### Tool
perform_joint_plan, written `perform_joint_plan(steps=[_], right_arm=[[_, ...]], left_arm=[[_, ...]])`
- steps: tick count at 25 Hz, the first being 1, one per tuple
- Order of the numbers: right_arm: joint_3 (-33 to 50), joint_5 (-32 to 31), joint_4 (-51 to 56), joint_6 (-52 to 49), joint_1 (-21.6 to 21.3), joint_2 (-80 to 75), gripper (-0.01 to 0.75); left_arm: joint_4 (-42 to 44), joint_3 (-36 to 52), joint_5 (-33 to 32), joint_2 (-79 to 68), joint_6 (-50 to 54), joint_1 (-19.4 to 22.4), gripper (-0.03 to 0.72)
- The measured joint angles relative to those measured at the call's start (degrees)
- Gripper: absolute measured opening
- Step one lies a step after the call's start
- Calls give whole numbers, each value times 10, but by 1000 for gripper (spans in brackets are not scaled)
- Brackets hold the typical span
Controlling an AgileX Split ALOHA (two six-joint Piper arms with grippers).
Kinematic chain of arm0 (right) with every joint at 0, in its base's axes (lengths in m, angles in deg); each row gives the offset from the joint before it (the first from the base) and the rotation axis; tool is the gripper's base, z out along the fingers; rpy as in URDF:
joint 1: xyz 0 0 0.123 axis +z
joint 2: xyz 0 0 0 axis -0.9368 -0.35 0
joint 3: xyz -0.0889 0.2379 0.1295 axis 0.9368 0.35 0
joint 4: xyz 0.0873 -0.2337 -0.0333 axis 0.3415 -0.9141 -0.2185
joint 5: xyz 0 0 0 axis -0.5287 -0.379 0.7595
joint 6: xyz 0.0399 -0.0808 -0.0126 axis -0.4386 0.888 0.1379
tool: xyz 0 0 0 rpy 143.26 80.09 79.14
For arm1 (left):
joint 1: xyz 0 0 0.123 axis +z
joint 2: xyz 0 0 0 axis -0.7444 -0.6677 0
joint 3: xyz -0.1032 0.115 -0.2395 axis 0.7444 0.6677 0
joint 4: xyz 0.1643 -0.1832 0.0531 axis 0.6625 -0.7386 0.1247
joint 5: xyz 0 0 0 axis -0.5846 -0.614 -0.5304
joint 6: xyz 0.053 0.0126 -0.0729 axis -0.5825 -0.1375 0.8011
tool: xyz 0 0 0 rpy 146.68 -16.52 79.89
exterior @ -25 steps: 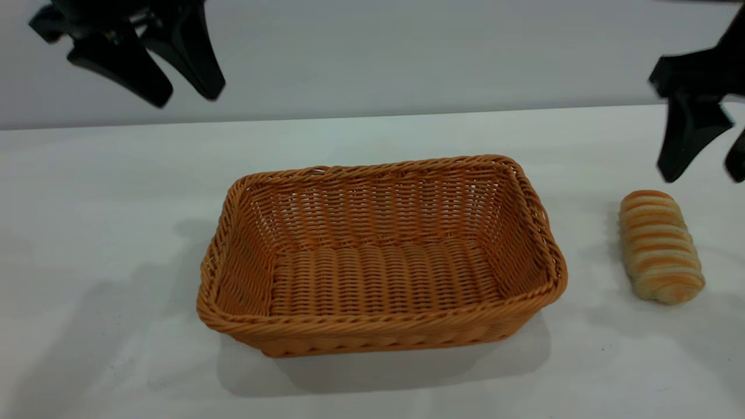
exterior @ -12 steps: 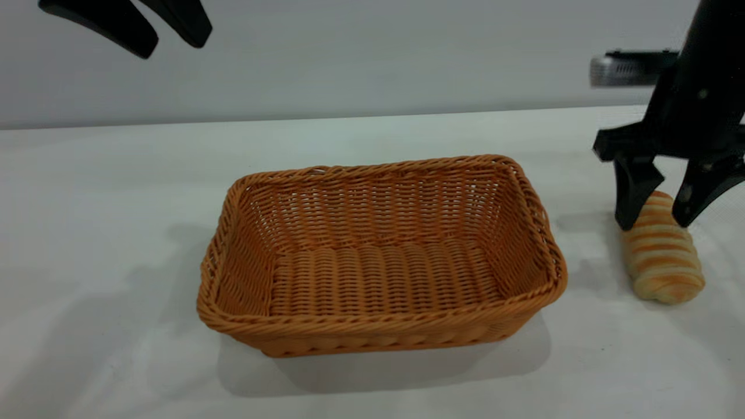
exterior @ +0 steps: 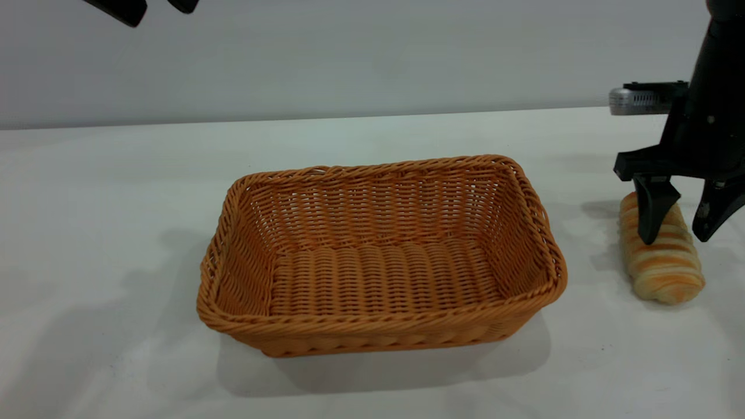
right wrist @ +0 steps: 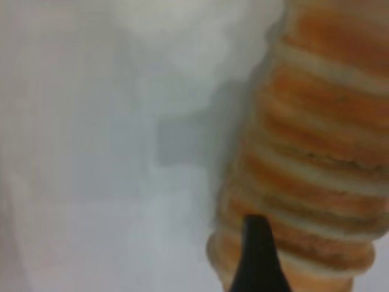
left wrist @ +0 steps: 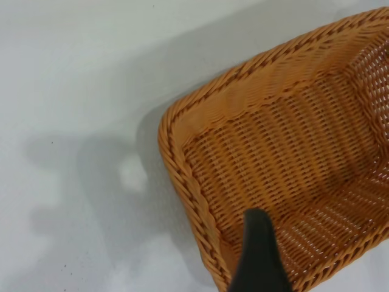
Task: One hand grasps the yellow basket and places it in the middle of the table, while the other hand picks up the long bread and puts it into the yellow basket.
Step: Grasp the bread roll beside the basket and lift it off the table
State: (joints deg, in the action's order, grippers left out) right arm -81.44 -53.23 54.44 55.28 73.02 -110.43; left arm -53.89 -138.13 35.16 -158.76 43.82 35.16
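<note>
1. Far left, way up top: we only catch the tips of the left gripper (exterior: pixel 156 4) poking in at the upper edge of the exterior view, well above the table (exterior: pixel 105 192) and nowhere near anything. The two dark tips sit apart with a gap between them, so we'd call the fingers spread, holding nothing.

2. From the left wrist view we're looking down on one corner of the yellow basket (left wrist: pixel 285 158), with a single dark fingertip (left wrist: pixel 258 255) in front of it (the other one isn't in the shot).

3. Middle of the table: the yellow basket (exterior: pixel 381 256) sits flat, long side facing us, braided rim all around, sloping open-weave walls. Nothing inside it. It throws a shadow on the white top along its near side.

4. Right of the basket, clearly apart from it: the long bread (exterior: pixel 660 265) lies on the table, pointing near-to-far, cream and golden-orange stripes running crosswise.

5. Right side: the right gripper (exterior: pixel 678 230) is down over the far half of the bread. Its fingers are spread and straddle the roll, one tip in front of the bread's left side and the other off its right edge. We can't tell if either tip actually touches the crust.

6. The right wrist view backs that up (sort of): striped bread (right wrist: pixel 316 146) right up close, with one dark fingertip (right wrist: pixel 258 258) against its end.
</note>
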Motion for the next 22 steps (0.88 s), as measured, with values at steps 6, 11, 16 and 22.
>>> perform_joint_plan(steps=[6, 11, 16, 22], right_arm=[[-1, 17, 2, 1, -6, -10, 593], [-7, 22, 15, 2, -6, -31, 593], [-12, 23, 18, 2, -7, -45, 567], [-12, 23, 18, 2, -7, -47, 331]], left_arm=[[-1, 0, 0, 0, 0, 0, 585], [-1, 0, 0, 0, 0, 0, 585], [-2, 0, -1, 0, 0, 0, 585], [-2, 0, -1, 0, 0, 0, 585]])
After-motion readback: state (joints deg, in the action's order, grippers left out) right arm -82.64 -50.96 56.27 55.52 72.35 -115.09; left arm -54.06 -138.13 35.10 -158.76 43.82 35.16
